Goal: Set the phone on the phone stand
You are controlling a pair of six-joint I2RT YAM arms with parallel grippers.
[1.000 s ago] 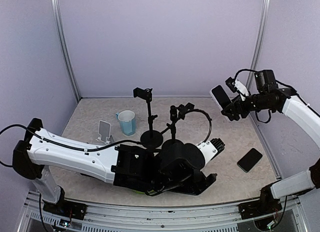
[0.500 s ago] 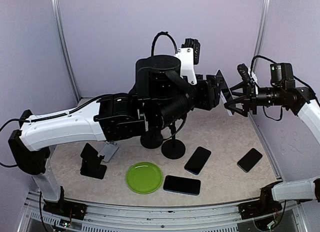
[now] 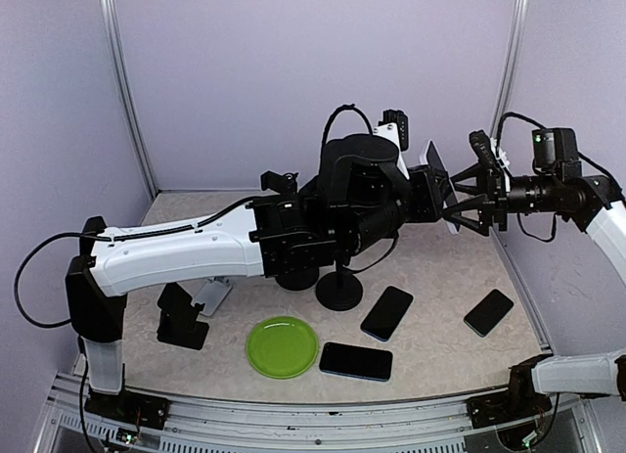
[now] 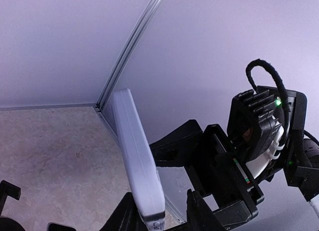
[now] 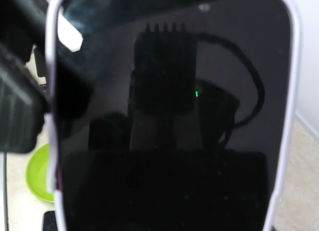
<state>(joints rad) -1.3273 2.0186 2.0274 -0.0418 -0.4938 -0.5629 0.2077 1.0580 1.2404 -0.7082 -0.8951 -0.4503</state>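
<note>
White-edged phone [image 3: 439, 184] sits clamped in right end effector [image 3: 458, 201], its end inside part-open left end effector [image 4: 158, 213].

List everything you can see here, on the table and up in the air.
raised phone: one, pale lilac case, in the air between the two tools
flat phones: three, dark, table's near right
plate: one, green, near front edge
phone stand: one, pale, near left
black holder: one, black, beside the phone stand
pole stands: two, black, centre, partly behind the arm
table: one, beige
left tool: one, black, around the raised phone's end
right tool: one, black, gripping the raised phone
</note>
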